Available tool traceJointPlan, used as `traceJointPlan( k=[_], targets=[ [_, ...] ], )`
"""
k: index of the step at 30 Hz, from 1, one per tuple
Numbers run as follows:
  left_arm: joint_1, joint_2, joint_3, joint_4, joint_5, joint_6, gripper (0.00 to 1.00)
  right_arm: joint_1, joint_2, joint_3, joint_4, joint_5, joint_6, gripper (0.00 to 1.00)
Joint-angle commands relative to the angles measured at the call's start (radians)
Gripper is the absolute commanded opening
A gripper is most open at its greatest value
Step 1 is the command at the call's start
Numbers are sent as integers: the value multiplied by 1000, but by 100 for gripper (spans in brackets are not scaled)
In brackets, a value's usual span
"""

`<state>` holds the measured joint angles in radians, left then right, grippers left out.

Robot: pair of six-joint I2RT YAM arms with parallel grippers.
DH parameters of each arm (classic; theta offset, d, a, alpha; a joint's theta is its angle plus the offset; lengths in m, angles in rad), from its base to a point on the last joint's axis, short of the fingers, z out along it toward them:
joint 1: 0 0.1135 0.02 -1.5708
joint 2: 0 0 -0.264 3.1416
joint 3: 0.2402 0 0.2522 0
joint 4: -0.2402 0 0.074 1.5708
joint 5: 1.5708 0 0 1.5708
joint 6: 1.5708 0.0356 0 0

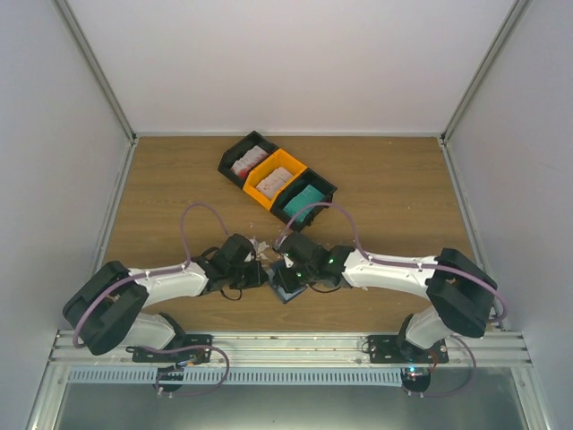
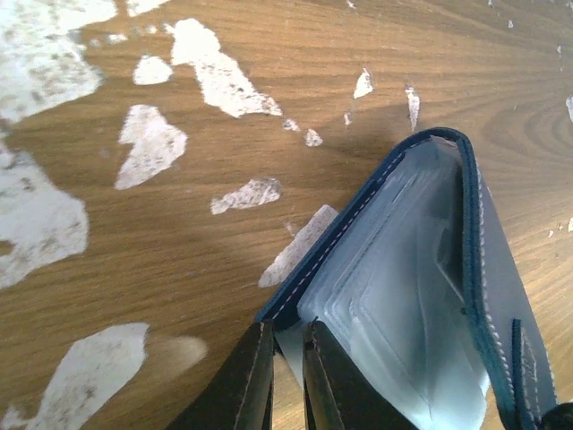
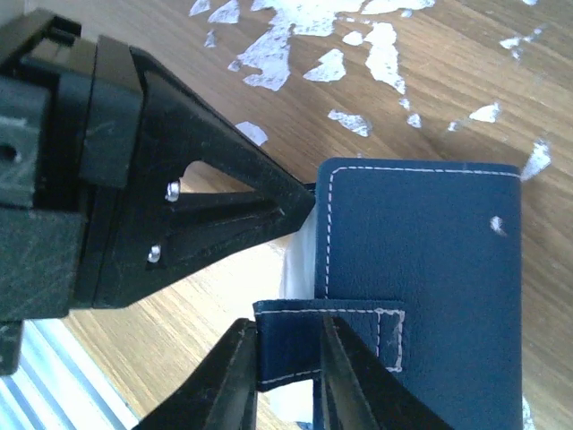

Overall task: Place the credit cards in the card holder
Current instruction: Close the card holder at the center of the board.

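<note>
The card holder [image 1: 288, 288], a navy wallet, lies between the two arms near the table's front. In the left wrist view it stands open, showing its pale slotted interior [image 2: 394, 296]. My left gripper [image 2: 288, 327] is slightly open at a corner of that pale inner sheet. The right wrist view shows the wallet's blue outside [image 3: 421, 242] and its strap [image 3: 291, 345]. My right gripper [image 3: 288, 324] is slightly open, with the strap's end lying in the gap. The credit cards sit in the back bins: teal [image 1: 304, 199], and white with red print [image 1: 248, 161].
Three bins stand in a diagonal row at the back: black [image 1: 235, 154], orange [image 1: 285, 163] and black [image 1: 322, 186]. White worn patches [image 2: 152, 143] mark the wood. Grey enclosure walls close in both sides, and a metal rail [image 1: 286, 345] runs along the near edge.
</note>
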<state>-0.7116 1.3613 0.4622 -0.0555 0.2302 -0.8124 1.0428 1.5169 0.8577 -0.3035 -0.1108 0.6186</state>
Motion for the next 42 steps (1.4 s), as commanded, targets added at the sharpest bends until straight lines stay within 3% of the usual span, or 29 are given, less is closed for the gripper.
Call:
traceJointPlan(
  k=[1,9,16,27,34,38,42],
  targets=[
    [-2,-67,-24,-17,-57,-18,14,-1,18,-18,59,-63,-14,26],
    [-2,-237,-23,-120,-161,-44,16,-40,75,-65,173,-220,-39,32],
    [0,-277,-18,-71,-64,15,25,-49,125,-78,236,-277,-38,36],
    [1,-114,10,121,132,117,30,-120,16,-203,416,-385,-32,38],
    [1,17,9,147,166,123,21,-151,-50,-268,500,-443,-46,39],
    [1,53,-7,121,140,130,16,-189,-143,-309,487,-389,-37,42],
    [0,55,-36,112,121,131,14,-247,-184,-313,364,-252,-29,50]
  ],
)
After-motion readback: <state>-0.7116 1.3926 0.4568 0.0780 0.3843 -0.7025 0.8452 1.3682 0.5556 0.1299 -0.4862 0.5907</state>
